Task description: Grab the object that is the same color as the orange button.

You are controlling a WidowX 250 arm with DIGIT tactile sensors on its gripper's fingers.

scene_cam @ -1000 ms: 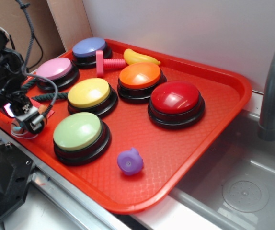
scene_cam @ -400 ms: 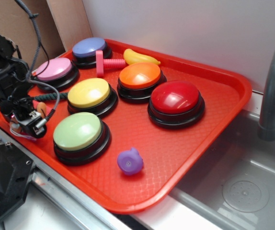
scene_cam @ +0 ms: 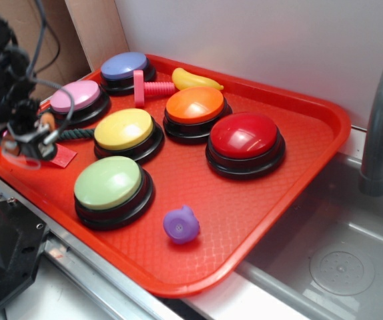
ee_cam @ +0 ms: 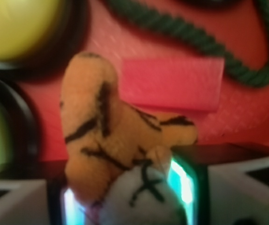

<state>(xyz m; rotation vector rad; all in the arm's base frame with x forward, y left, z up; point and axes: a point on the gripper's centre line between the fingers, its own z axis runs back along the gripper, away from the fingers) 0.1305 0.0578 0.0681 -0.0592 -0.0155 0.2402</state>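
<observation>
Above the tray's (scene_cam: pixel 298 173) left edge, the tool (scene_cam: pixel 26 143) hangs clamped on the tiger (ee_cam: pixel 111 140).

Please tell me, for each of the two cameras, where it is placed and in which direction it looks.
Exterior: placed beside the sink, looking down at an angle on the red tray; the arm and end effector show at left.
Wrist: mounted on the arm, looking down past the end effector, whose fingers frame the bottom edge.
Shared: the plush tiger, only an orange bit in the exterior view, the green rope, the red tag.
</observation>
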